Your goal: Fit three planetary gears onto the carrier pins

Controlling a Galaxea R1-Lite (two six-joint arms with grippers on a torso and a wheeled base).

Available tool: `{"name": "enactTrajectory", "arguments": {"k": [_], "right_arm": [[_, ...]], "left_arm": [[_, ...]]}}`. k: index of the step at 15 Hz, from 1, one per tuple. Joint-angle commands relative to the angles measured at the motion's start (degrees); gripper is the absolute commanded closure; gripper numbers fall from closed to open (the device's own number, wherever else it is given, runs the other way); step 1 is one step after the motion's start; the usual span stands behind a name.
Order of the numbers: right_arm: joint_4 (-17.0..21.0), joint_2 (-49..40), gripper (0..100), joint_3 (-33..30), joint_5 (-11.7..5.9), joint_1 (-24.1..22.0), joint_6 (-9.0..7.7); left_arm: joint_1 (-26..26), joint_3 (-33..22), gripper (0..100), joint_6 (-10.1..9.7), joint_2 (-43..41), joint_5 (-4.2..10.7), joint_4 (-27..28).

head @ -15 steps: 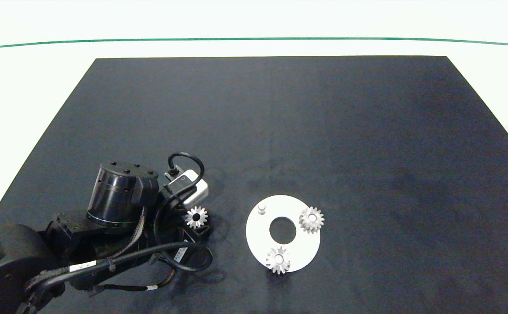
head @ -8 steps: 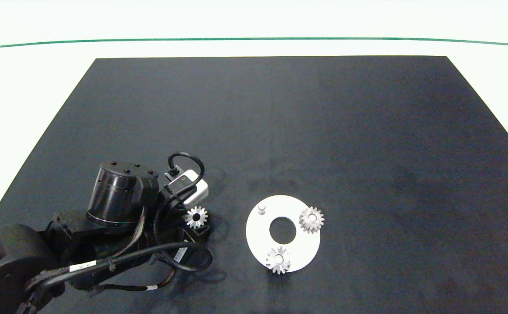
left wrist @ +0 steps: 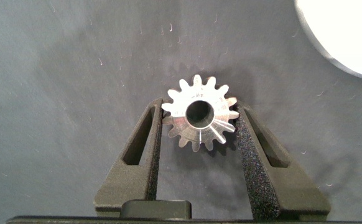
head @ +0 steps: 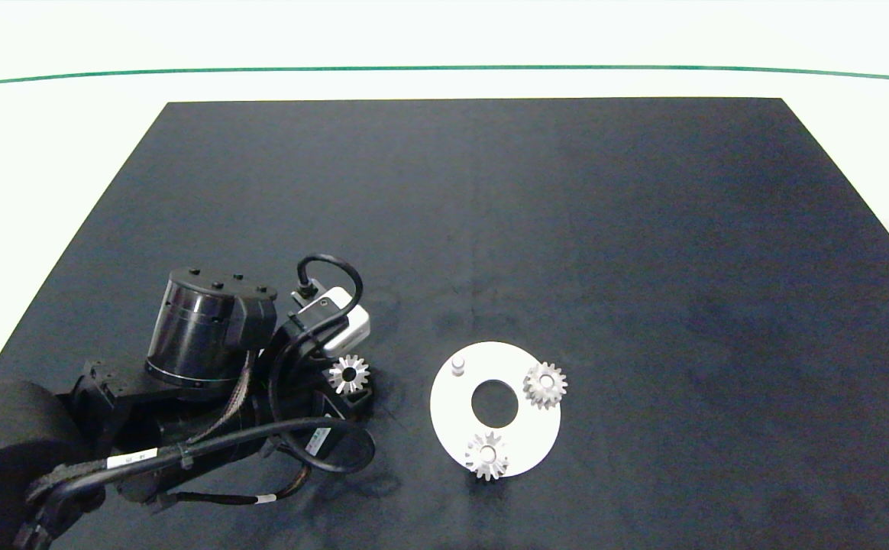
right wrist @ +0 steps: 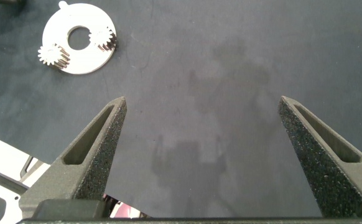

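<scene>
Three silver toothed gears: two sit on the flat white ring disc (head: 452, 409), one (head: 544, 384) at its right edge, one (head: 486, 455) nearest the camera, and one bare peg (head: 457, 365) stands. The left hand (left wrist: 198, 127) grips the third gear (left wrist: 199, 119) left of the disc, over the dark matte tabletop (head: 567, 229). The right hand (right wrist: 203, 130) hangs spread wide, holding nothing.

The worktop (head: 185, 84) is a pale surface covered over most of its area by a dark mat (head: 490, 229), with a thin green line (head: 444, 68) running across its far side. A flat white ring-shaped disc (head: 452, 409) lies directly on the mat, near its front edge.
</scene>
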Motion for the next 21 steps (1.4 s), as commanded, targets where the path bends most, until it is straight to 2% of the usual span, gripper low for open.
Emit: {"name": "enactTrajectory", "arguments": {"k": [1,2,4,8,10,16,19,21], "right_arm": [[0.3,-0.4,0,0.0,-0.07,-0.1,-0.06],[0.3,-0.4,0,0.0,-0.07,-0.1,-0.06],[0.3,-0.4,0,0.0,-0.07,-0.1,-0.06],[0.3,-0.5,0,-0.1,-0.07,-0.1,-0.06],[0.2,-0.6,0,-0.1,-0.07,-0.1,-0.15],[0.2,-0.6,0,-0.1,-0.07,-0.1,-0.15],[0.2,-0.7,0,-0.1,0.02,-0.1,-0.15],[0.2,-0.7,0,-0.1,-0.07,-0.1,-0.15]], "left_arm": [[-2.7,-6.2,93,-0.38,-3.1,0.23,8.5],[-2.9,-6.4,93,-0.38,-3.2,0.32,8.9],[-5.4,-7.1,93,-0.47,-3.2,2.25,8.9],[-9.6,-10.8,93,-0.82,-2.7,3.13,9.7],[-11.9,-11.0,93,-0.82,-1.0,4.63,9.7],[-14.5,-16.1,93,-0.82,0.6,4.8,12.6],[-16.7,-17.8,93,-0.82,2.8,5.77,12.9],[-17.5,-18.8,93,-0.82,4.1,5.86,12.9]]}}
